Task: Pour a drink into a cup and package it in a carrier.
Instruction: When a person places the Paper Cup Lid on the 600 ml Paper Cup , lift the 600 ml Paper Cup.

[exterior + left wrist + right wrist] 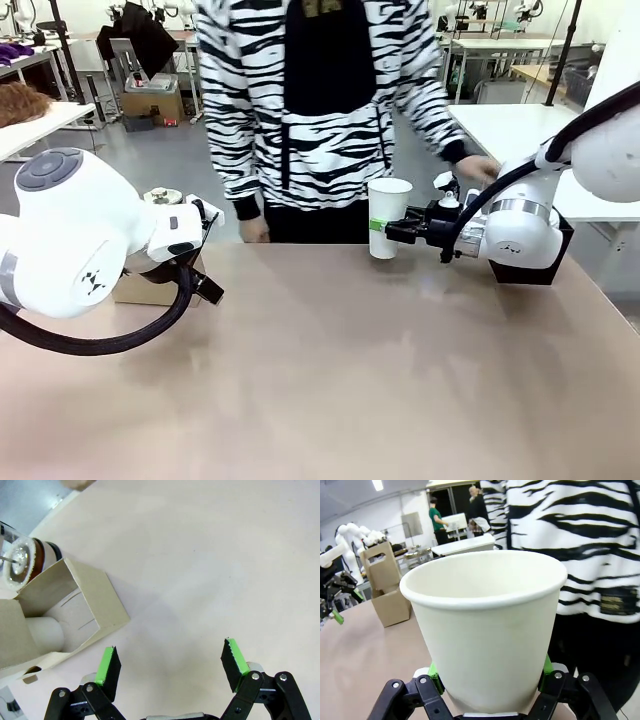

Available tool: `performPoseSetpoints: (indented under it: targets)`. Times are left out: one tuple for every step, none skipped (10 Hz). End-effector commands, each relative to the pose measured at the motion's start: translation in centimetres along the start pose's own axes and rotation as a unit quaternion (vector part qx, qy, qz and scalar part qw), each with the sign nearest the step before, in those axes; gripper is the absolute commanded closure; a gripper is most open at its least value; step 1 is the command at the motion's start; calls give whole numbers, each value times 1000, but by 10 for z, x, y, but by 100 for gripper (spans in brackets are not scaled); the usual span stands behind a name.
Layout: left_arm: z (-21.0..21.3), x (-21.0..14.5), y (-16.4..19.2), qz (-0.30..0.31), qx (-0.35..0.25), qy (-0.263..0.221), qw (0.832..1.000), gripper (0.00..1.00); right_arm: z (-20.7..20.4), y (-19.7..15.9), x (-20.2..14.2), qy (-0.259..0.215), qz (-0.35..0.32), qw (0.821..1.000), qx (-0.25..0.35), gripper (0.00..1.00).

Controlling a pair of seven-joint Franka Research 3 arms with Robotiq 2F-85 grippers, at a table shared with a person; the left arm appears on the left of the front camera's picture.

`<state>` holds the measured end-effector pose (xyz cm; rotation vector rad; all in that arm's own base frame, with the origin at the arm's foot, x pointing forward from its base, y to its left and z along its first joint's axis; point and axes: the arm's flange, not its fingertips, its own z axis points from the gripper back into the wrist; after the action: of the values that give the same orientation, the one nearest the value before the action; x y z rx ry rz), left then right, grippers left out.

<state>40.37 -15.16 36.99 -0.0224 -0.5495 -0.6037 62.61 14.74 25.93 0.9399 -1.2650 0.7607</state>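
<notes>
Cup (388, 215), plain white paper, tapered and open-topped, stands upright near the far edge of the tabletop (330, 380), right of centre. Your right gripper (392, 230) is clamped low on its sides, and the inner wall you can see is bare white. Your left gripper (172, 662) hangs with jaws spread beside the brown cardboard carrier (85, 595) toward the far left corner. One carrier pocket holds a white cylinder (45, 632).

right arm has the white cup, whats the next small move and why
Probably swing the open left pincer toward the clear glass jug of amber drink beside the brown cardboard carrier: the right pincer is shut on the tall white paper cup, upright, lidless and apparently empty.
</notes>
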Motion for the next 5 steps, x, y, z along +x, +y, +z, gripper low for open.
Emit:
performPoseSetpoints:
  targets:
    - [1, 0, 0, 0, -1, -1, 1000, 0, 0, 4, 4, 0, 1, 1000, 0, 20]
    - [1, 0, 0, 0, -1, -1, 1000, 0, 0, 4, 4, 0, 1, 1000, 0, 20]
    - [1, 0, 0, 0, -1, -1, 1000, 0, 0, 4, 4, 0, 1, 1000, 0, 20]
    - [1, 0, 0, 0, -1, -1, 1000, 0, 0, 4, 4, 0, 1, 1000, 0, 20]
    - [1, 0, 0, 0, -1, -1, 1000, 0, 0, 4, 4, 0, 1, 1000, 0, 20]
